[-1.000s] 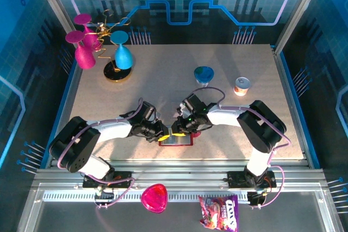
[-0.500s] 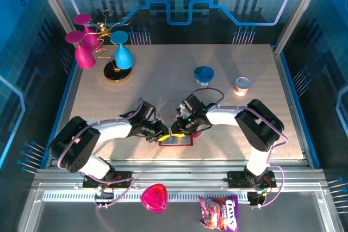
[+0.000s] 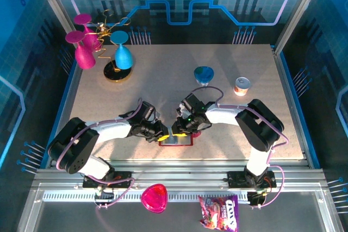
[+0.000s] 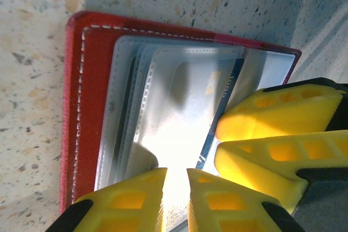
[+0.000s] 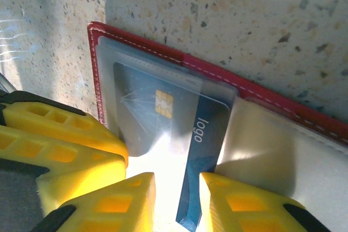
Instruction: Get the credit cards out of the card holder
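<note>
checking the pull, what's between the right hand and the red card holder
The blue card, partly out of the card holder, its free corner between the fingers of the right hand, in the right wrist view.

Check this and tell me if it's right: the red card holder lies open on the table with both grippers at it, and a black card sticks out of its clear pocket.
One detail is wrong: the card sticking out of the clear pocket is blue, not black, as the right wrist view shows. The rest holds: the red card holder lies open on the table with the left gripper and the right gripper at it.
</note>
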